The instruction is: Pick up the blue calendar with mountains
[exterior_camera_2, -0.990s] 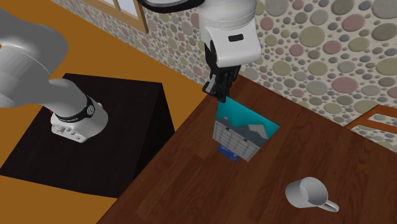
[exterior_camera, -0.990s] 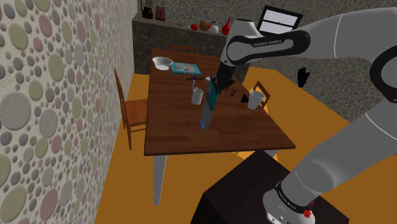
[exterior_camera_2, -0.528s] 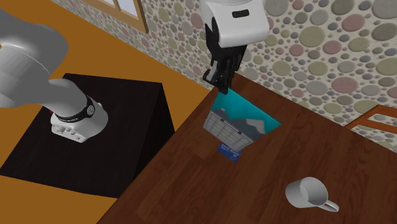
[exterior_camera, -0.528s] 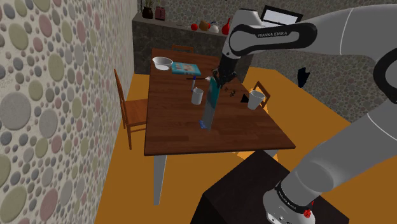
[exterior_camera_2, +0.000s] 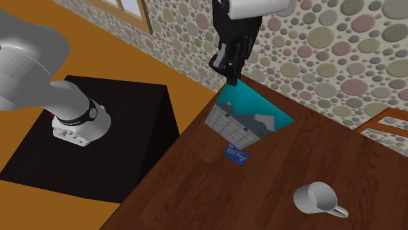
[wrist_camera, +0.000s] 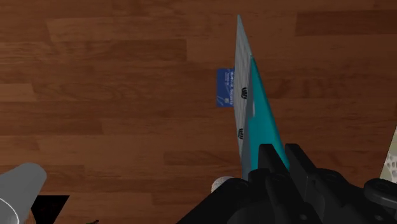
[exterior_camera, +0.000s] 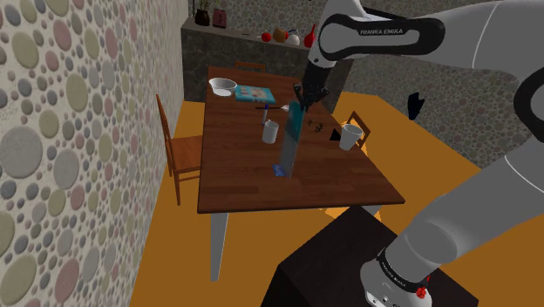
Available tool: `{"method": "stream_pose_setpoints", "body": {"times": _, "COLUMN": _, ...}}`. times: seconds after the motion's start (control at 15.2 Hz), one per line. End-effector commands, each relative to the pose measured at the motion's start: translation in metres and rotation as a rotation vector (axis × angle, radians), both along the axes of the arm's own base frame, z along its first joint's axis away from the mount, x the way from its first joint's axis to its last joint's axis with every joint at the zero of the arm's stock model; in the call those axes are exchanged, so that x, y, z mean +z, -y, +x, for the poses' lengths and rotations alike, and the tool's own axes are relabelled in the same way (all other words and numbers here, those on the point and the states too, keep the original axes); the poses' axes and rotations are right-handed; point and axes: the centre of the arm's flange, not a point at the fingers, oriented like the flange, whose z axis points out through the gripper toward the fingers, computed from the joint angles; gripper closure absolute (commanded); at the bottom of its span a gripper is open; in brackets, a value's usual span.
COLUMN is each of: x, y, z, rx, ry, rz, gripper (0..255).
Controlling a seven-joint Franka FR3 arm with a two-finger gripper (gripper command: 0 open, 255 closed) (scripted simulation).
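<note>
The blue calendar (exterior_camera_2: 245, 117) has a teal upper part, grey mountains and a grey date grid. It hangs above the brown wooden table (exterior_camera_2: 314, 157), clear of the surface. My gripper (exterior_camera_2: 231, 77) is shut on its top corner. From the shoulder view the calendar (exterior_camera: 292, 139) appears edge-on below the gripper (exterior_camera: 299, 103), over the middle of the table (exterior_camera: 261, 187). In the wrist view the calendar (wrist_camera: 254, 121) runs away from the gripper (wrist_camera: 280, 156) as a thin teal and grey wedge. A small blue card (exterior_camera_2: 235, 155) lies on the table under it.
A white mug (exterior_camera_2: 317, 198) stands upright nearby. Two cups (exterior_camera: 271, 132) (exterior_camera: 350, 136), a white bowl (exterior_camera: 222, 85) and a blue book (exterior_camera: 254, 92) sit farther along the table. A wooden chair (exterior_camera: 179, 148) stands by the pebble wall. The black stand (exterior_camera: 340, 262) is beside the table's near end.
The gripper has risen with the calendar, lifting it off the table. The small blue card beneath it has come fully into sight.
</note>
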Motion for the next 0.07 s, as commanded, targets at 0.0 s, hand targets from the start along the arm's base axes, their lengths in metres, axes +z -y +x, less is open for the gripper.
{"method": "stream_pose_setpoints", "body": {"times": 0.0, "x": 0.0037, "y": 0.0003, "z": -0.0005, "rx": 0.000, "ry": 0.000, "rz": 0.000, "gripper": 255}}
